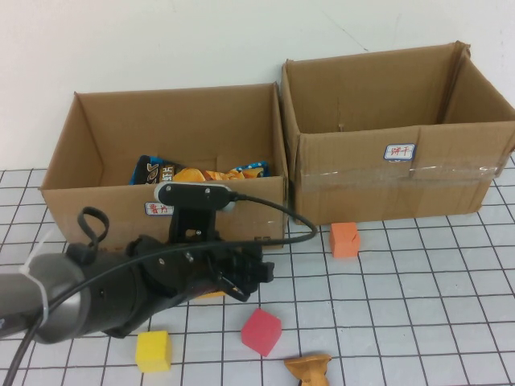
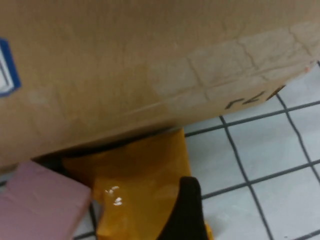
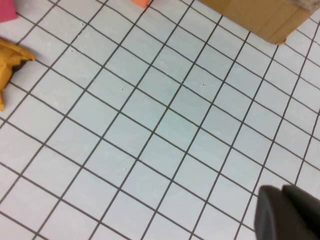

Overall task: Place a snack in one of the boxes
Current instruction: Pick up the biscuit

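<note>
A shiny orange snack packet lies on the grid table against the front wall of the left cardboard box; a sliver of it shows under the arm in the high view. My left gripper hangs low over it, open, with one black finger at the packet's edge and the other out of view. A second brown-orange packet lies at the front. The left box holds chip bags. The right box looks empty. My right gripper is shut and empty above bare table.
An orange block sits before the boxes, with a red block and a yellow block near the front. A pink block lies beside the packet. The left arm's cable loops past the left box.
</note>
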{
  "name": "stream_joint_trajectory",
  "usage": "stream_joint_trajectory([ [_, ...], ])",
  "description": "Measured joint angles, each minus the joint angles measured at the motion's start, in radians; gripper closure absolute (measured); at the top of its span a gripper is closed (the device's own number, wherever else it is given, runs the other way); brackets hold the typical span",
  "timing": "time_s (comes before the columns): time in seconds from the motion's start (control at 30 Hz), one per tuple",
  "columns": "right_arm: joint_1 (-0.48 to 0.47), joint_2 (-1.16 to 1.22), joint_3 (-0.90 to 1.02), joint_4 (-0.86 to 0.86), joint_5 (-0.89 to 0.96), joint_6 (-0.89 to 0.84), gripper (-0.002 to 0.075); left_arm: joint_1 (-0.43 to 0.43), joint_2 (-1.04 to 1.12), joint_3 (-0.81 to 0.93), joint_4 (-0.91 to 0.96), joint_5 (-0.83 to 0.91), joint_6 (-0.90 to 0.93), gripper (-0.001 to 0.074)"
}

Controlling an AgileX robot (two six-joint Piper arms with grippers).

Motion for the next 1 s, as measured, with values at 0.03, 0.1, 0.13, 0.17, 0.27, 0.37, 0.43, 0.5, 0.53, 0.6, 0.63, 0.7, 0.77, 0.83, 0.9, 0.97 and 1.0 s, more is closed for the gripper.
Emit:
stream_joint_trajectory([
  [0.03,0.000,0.000,0.000,0.000,0.000,0.000,0.0723,0.000,0.000,0.000,-0.028,-0.005,0.032,0.0188],
  [0.1,0.000,0.000,0.000,0.000,0.000,0.002,0.0723,0.000,0.000,0.000,-0.104,-0.018,0.125,0.0189],
  [0.13,0.000,0.000,0.000,0.000,0.000,0.002,0.0723,0.000,0.000,0.000,-0.140,-0.028,0.167,0.0190],
  [0.17,0.000,0.000,0.000,0.000,0.000,0.002,0.0723,0.000,0.000,0.000,-0.191,-0.046,0.222,0.0190],
  [0.27,0.000,0.000,0.000,0.000,0.002,0.002,0.0723,0.000,0.000,0.000,-0.357,-0.115,0.390,0.0190],
  [0.37,0.000,0.000,0.000,0.000,0.002,0.002,0.0723,0.000,0.000,0.000,-0.481,-0.165,0.506,0.0190],
  [0.43,0.000,0.000,0.000,0.000,0.002,0.002,0.0723,0.000,0.000,0.000,-0.519,-0.169,0.534,0.0190],
  [0.5,0.000,0.000,0.000,0.000,0.002,0.005,0.0724,0.000,0.000,0.000,-0.537,-0.148,0.552,0.0190],
  [0.53,0.000,0.000,0.000,0.000,0.002,0.007,0.0723,0.000,0.000,0.000,-0.539,-0.134,0.555,0.0190],
  [0.6,0.000,0.000,0.000,0.000,0.002,0.009,0.0724,0.000,0.000,0.000,-0.540,-0.103,0.556,0.0190],
  [0.63,0.000,0.000,0.000,0.000,0.002,0.009,0.0724,0.000,0.004,0.000,-0.540,-0.095,0.556,0.0190],
  [0.7,0.000,0.000,0.000,0.000,0.002,0.010,0.0724,0.002,0.017,0.000,-0.540,-0.087,0.557,0.0190],
  [0.77,0.000,0.000,0.000,0.002,0.002,0.010,0.0724,0.006,0.039,0.000,-0.540,-0.087,0.557,0.0190],
  [0.83,0.000,0.000,0.000,0.007,0.002,0.010,0.0724,0.016,0.067,0.000,-0.544,-0.087,0.557,0.0190],
  [0.9,0.000,0.000,0.000,0.012,0.002,0.011,0.0724,0.025,0.094,0.000,-0.548,-0.082,0.557,0.0190],
  [0.97,0.000,0.000,0.000,0.016,0.002,0.011,0.0724,0.036,0.114,0.000,-0.550,-0.078,0.557,0.0190],
  [1.0,0.000,0.000,0.000,0.016,0.002,0.011,0.0724,0.038,0.123,0.000,-0.552,-0.078,0.557,0.0190],
])
